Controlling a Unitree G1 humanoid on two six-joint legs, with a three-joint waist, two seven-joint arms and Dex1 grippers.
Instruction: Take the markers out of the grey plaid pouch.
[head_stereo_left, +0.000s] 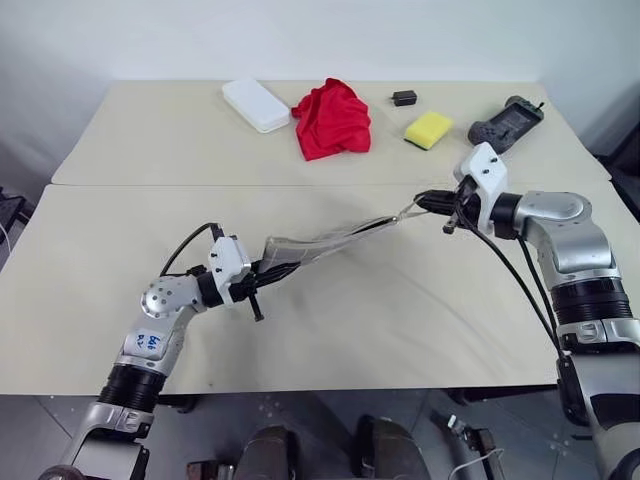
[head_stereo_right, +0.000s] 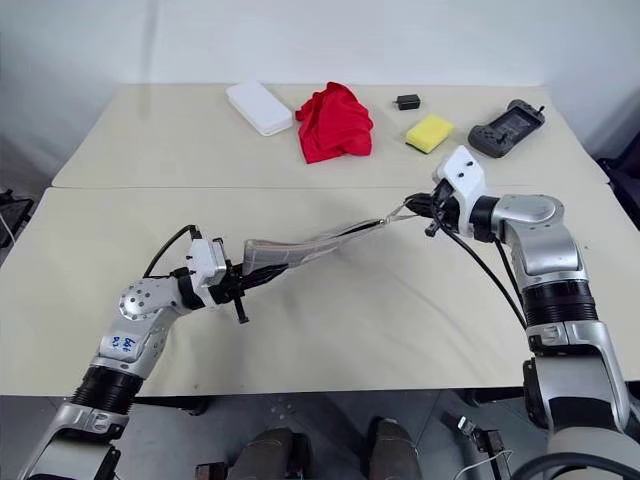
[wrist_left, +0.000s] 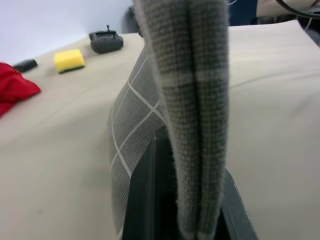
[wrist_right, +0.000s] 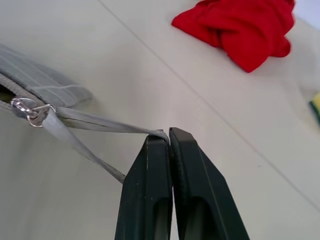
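The grey plaid pouch (head_stereo_left: 312, 246) hangs stretched above the table between my two grippers. My left gripper (head_stereo_left: 262, 274) is shut on the pouch's near end, and in the left wrist view the folded fabric (wrist_left: 196, 95) rises from between its black fingers (wrist_left: 145, 195). My right gripper (wrist_right: 169, 134) is shut on the thin grey strap (wrist_right: 100, 123), which runs to a metal ring (wrist_right: 31, 111) at the pouch's zipper end (wrist_right: 47, 82). From above, that gripper (head_stereo_left: 422, 205) sits to the right of the pouch with the strap taut. The markers are hidden.
At the back of the table lie a white flat box (head_stereo_left: 256, 104), a crumpled red cloth (head_stereo_left: 332, 118), a small black block (head_stereo_left: 404, 97), a yellow sponge (head_stereo_left: 428, 129) and a dark handheld controller (head_stereo_left: 505, 123). A seam (head_stereo_left: 200, 184) runs across between two tabletops.
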